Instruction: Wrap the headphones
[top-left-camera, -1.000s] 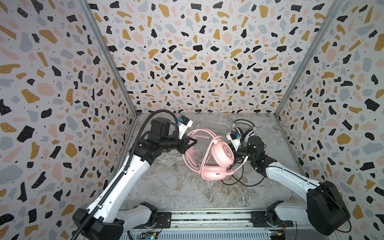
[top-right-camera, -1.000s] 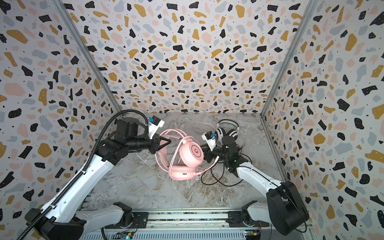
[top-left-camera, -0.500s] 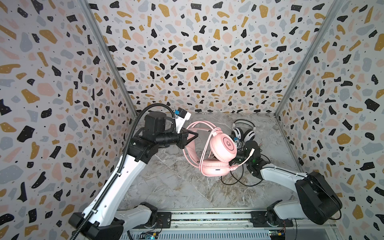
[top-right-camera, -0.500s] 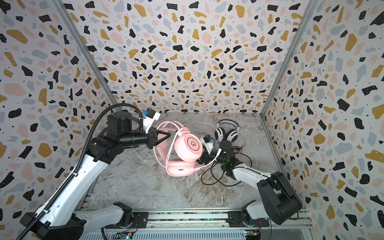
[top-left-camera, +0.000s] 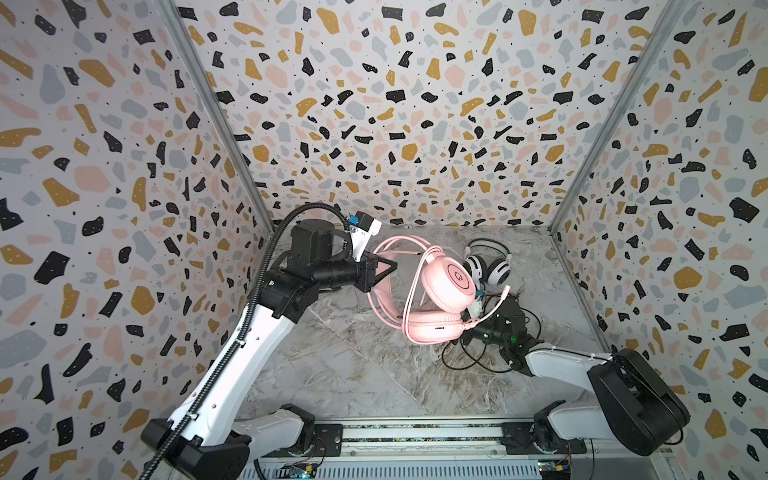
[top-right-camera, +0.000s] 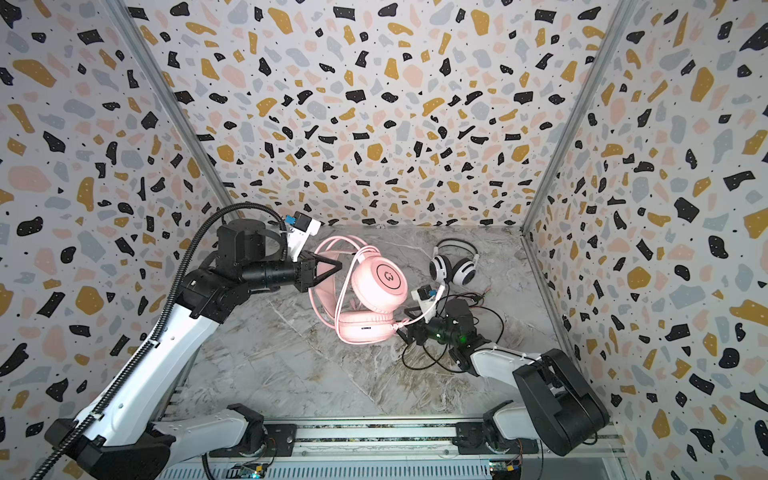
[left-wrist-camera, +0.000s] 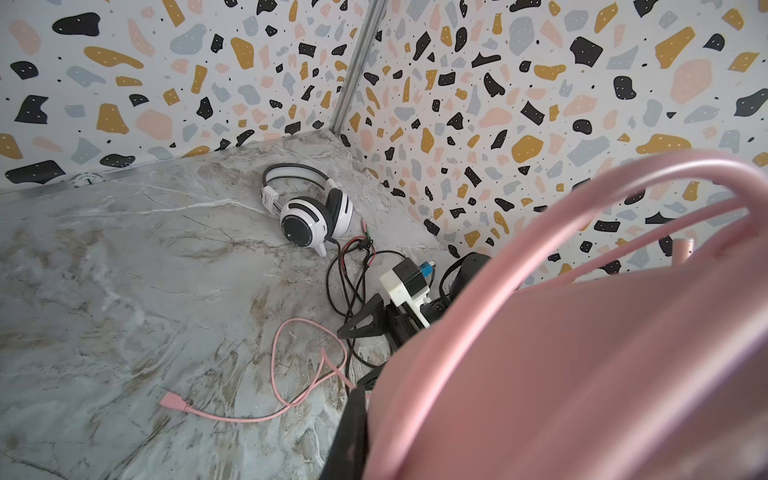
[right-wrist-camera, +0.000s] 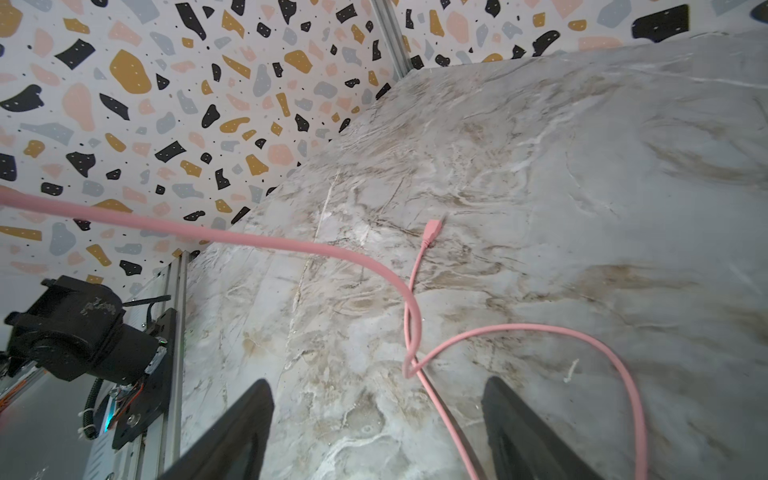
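Terrazzo walls (top-left-camera: 374, 104) box in a marble table (top-left-camera: 332, 374). The left gripper (top-left-camera: 388, 268) is clamped tight on the headband of the pink headset (top-left-camera: 449, 282) and holds it up over the middle of the table. One cup faces upward and the other hangs lower and nearer (whether that one touches the marble I cannot tell). Just right of the lower cup, the right gripper (right-wrist-camera: 378, 382) sits low with its jaws spread wide and grips nothing. The pink cable (right-wrist-camera: 415, 316) passes between them, crosses itself in a loop on the table, and ends in a plug (right-wrist-camera: 433, 227) lying flat. Further out, the white headset (top-left-camera: 486, 268) rests toward the far right corner. Its black cable (top-left-camera: 461, 361) is tangled loosely on the table around the right arm's wrist.
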